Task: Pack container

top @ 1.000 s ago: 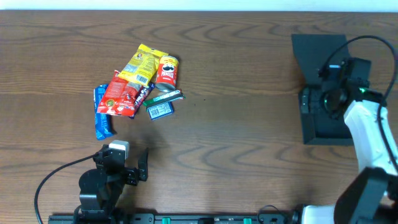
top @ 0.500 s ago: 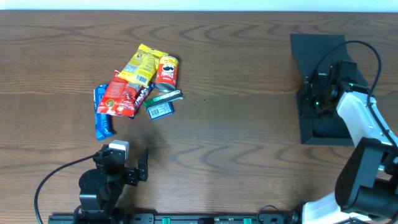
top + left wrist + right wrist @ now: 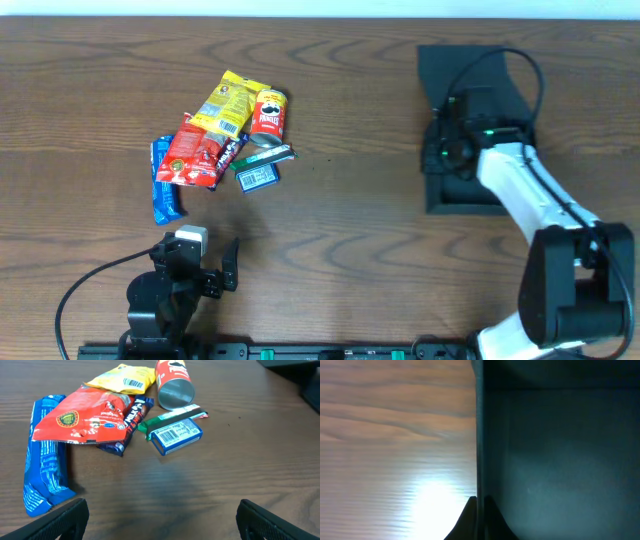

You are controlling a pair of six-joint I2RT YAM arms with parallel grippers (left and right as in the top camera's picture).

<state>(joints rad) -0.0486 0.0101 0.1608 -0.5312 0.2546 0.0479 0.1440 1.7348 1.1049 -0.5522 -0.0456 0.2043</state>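
The container [image 3: 446,62], a dark square box with its flap lid open toward the far side, lies right of centre. My right gripper [image 3: 441,156] is shut on its left wall. In the right wrist view the fingertips [image 3: 479,519] pinch that thin wall, one finger outside over the table and one inside the teal container [image 3: 560,455]. My left gripper [image 3: 205,265] sits at the near left, open with nothing between its fingers [image 3: 56,521], just short of the snack pile.
The snack pile holds a yellow pack [image 3: 230,103], a Pringles can [image 3: 268,112], a red pack [image 3: 195,152], a blue wrapper [image 3: 163,188], a green stick [image 3: 268,156] and a small blue box [image 3: 258,178]. Bare wood lies between the pile and the container.
My right gripper closed on the container's left wall and moved left and slightly away, dragging the container toward the table's middle. The left arm and the snacks have not moved.
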